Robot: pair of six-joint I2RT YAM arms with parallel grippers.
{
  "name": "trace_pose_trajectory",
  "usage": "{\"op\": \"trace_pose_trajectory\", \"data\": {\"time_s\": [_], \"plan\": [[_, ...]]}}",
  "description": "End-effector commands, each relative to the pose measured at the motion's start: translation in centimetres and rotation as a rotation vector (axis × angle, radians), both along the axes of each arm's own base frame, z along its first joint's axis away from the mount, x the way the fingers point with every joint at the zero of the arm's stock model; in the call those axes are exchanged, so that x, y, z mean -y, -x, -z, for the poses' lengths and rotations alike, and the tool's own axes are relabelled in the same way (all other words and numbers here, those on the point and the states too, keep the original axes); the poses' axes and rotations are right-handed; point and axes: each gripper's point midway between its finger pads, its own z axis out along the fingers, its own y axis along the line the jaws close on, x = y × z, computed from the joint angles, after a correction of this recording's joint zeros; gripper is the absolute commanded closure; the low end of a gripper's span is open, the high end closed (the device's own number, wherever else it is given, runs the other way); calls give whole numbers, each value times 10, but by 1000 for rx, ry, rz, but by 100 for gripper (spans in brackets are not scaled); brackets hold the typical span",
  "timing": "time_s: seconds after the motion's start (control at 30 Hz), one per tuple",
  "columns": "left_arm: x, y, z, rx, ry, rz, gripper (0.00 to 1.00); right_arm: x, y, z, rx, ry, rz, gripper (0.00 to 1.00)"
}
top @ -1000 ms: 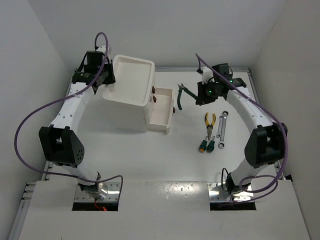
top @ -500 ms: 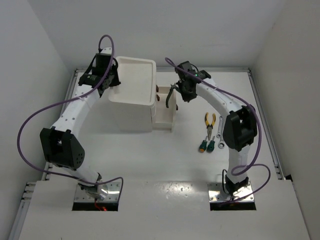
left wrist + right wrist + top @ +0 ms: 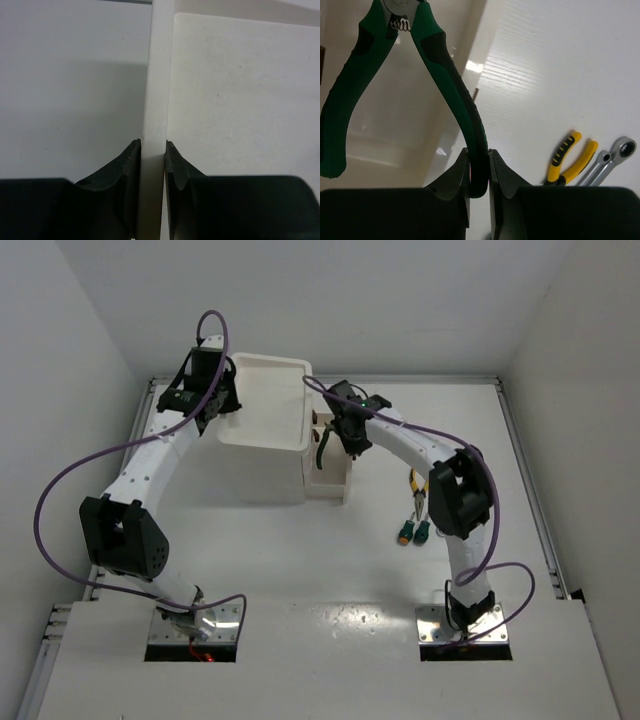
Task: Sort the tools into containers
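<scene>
The left hand (image 3: 152, 146) was clamped on the rim of the white plastic drawer unit (image 3: 157, 75). The right hand (image 3: 479, 154) gripped one handle of the green-handled pliers (image 3: 445, 65), holding them over the unit's open drawer (image 3: 330, 480). Yellow-handled pliers (image 3: 559, 161) and silver wrenches (image 3: 612, 161) lay on the white bench (image 3: 545, 75).

You have a white drawer unit (image 3: 255, 465) standing upright at back left, its tray rim pinched by your left gripper (image 3: 152, 150), with one drawer (image 3: 328, 490) pulled out. Green-handled pliers (image 3: 447, 75), handles spread, hang over that drawer, one handle clamped in your right gripper (image 3: 479, 162). Yellow-handled pliers (image 3: 561, 156), silver wrenches (image 3: 625, 148) and two green screwdrivers (image 3: 405, 532) lie together to the right.
</scene>
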Motion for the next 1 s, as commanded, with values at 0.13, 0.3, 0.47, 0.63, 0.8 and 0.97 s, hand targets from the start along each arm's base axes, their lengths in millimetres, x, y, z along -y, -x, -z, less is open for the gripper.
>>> {"op": "trace_pose_trajectory", "data": {"time_s": [0.13,0.3,0.47,0.63,0.8,0.97], "plan": [[12,29,46,-181,29,0,100,-42,-18,-8,84,-78,-8,100],[14,31,50,-193,39,14,100,-64,-15,1,62,-169,-30,100],[14,31,50,-193,39,14,100,-81,-8,1,55,-254,-59,100],[16,31,54,-204,43,22,100,-96,-4,15,12,-316,-91,100],[16,31,54,-204,43,22,100,-106,1,23,-32,-380,-126,90],[16,31,54,-204,43,22,100,-99,-2,19,-17,-368,-122,51]]}}
